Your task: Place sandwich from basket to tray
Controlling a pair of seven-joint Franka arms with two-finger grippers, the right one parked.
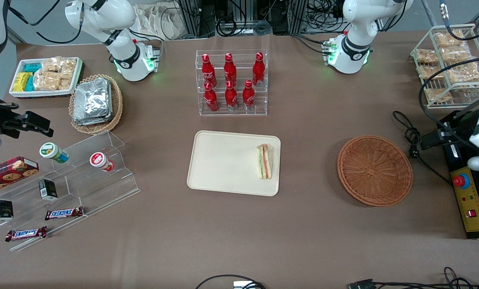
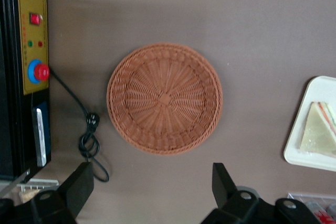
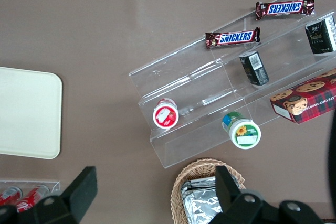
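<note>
The sandwich (image 1: 264,161) lies on the cream tray (image 1: 223,160), at the tray's edge toward the working arm's end of the table; it also shows in the left wrist view (image 2: 320,132) on the tray (image 2: 307,150). The reddish-brown wicker basket (image 1: 374,170) sits empty on the table beside the tray and shows from above in the left wrist view (image 2: 164,98). My left gripper (image 1: 428,140) hangs high beside the basket, toward the working arm's end. In the wrist view the gripper (image 2: 152,174) is open wide and empty.
A rack of red bottles (image 1: 231,82) stands farther from the camera than the tray. A control box with a red button (image 1: 468,200) and a black cable (image 1: 412,140) lie beside the basket. A wire rack of bagged snacks (image 1: 448,64) and an acrylic stand (image 1: 82,172) are at the table's ends.
</note>
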